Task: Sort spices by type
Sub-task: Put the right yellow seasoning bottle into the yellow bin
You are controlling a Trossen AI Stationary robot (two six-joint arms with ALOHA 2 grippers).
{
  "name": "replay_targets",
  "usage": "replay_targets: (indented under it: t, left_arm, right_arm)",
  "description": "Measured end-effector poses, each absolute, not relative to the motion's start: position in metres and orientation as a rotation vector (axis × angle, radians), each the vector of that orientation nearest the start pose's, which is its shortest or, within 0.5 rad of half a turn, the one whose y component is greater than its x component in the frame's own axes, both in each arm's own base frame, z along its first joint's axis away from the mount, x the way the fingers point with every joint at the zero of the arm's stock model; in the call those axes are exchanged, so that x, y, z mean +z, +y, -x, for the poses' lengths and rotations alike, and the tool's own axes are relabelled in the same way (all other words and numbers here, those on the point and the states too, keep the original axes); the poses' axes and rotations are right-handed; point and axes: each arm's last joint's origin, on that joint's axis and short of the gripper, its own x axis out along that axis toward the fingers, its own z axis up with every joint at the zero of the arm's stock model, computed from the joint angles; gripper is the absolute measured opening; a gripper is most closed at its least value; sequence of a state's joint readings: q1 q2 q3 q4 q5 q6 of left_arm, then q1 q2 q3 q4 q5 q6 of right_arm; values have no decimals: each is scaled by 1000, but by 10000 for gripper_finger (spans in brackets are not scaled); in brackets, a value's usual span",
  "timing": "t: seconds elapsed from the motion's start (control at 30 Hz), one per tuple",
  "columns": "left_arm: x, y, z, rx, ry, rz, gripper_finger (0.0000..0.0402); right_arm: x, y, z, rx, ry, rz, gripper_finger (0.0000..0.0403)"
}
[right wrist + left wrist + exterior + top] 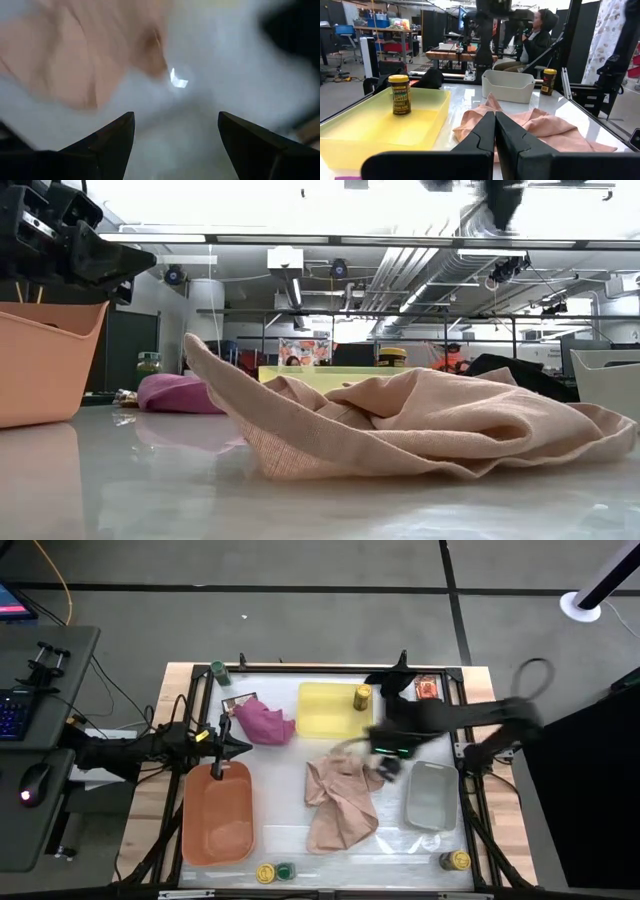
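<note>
A yellow-lidded spice jar [362, 697] stands in the yellow tray [325, 720]; it also shows in the left wrist view [399, 94]. More jars stand on the table: a green-lidded one [218, 670] at the far left, a yellow-lidded one [266, 873] beside a green-lidded one [286, 870] at the near edge, and a yellow-lidded one [457, 860] at the near right. An orange-red packet [428, 688] lies at the far right and a brown packet [238, 702] by the pink cloth. My right gripper [390, 765] hangs open, pointing down over bare table [175, 130] beside the tan cloth [75, 55]. My left gripper [235, 747] waits shut at the left.
The tan cloth [340, 800] lies crumpled mid-table, the pink cloth [265, 723] far left of it, a black cloth [390, 685] at the far right. The orange tray [217, 815] stands near left, the grey tray [432, 795] near right. A person [540, 35] sits beyond the table.
</note>
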State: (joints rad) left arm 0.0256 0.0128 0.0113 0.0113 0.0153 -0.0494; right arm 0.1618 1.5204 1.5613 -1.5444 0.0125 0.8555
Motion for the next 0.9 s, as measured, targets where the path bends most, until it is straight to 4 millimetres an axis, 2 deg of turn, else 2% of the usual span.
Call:
replay_targets:
  t: [0.13, 0.23, 0.3, 0.5, 0.7, 0.83, 0.9]
  left_arm:
    - [167, 2, -98, 10, -10, 49, 0]
    - [167, 2, -98, 10, -10, 49, 0]
    - [167, 2, -98, 10, -10, 49, 0]
    - [167, 2, -98, 10, -10, 49, 0]
    - [167, 2, -98, 10, -10, 49, 0]
    - [167, 2, -98, 10, -10, 49, 0]
    - [167, 2, -98, 10, -10, 49, 0]
  right_arm:
    - [336, 57, -187, -554, 1388, -873, 282]
    - [329, 74, -155, -536, 1386, -1031, 282]
    - [322, 88, -141, -540, 1432, -1051, 281]
    - [303, 130, -123, -487, 1568, -998, 281]
    - [287, 162, -115, -431, 1640, -978, 281]
    - [264, 187, -115, -268, 1718, -983, 281]
    - [250, 194, -114, -254, 1758, -959, 281]
